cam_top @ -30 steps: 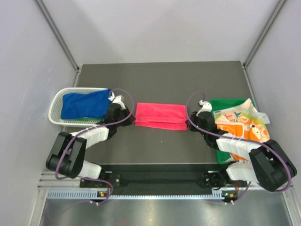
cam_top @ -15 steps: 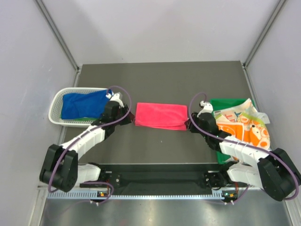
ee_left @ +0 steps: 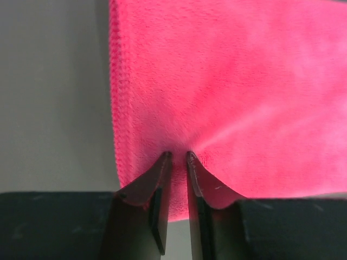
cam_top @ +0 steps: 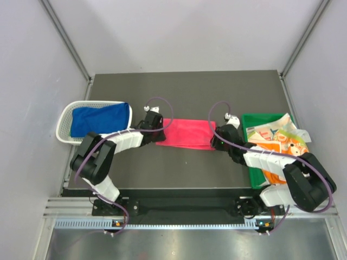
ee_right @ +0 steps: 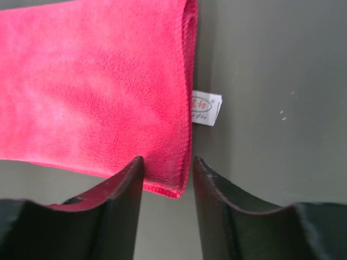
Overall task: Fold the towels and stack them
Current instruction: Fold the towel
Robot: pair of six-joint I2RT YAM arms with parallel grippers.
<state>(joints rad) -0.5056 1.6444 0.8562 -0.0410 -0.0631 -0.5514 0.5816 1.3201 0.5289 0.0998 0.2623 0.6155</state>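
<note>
1. Both arms have swung inward over the last second. The left claw (ee_left: pixel 177 155) has left the basket's side for the 9 o'clock end of the pink-red towel (cam_top: pixel 187 132), and the right claw (ee_right: pixel 167 161) has come in closer at its 3 o'clock end.
2. Left claw: narrow, its tips pinching the towel just inside the left hem, with the cloth puckering into creases there.
3. Right claw: wide, its fingers straddling the towel's near right corner without gripping it. A white label (ee_right: pixel 206 108) pokes out from the hem just beyond.
4. The pink-red towel lies at the table's (cam_top: pixel 184 92) centre as a long flat strip, with soft pile and stitched hems.
5. Bare dark table runs along the towel's 6 o'clock edge, and a broader stretch lies open toward 12 o'clock.
6. At 9 o'clock a white mesh basket (cam_top: pixel 65 122) holds a blue towel (cam_top: pixel 100 119).
7. At 3 o'clock a green tray (cam_top: pixel 271 117) carries printed orange-and-white towels (cam_top: pixel 282 143).
</note>
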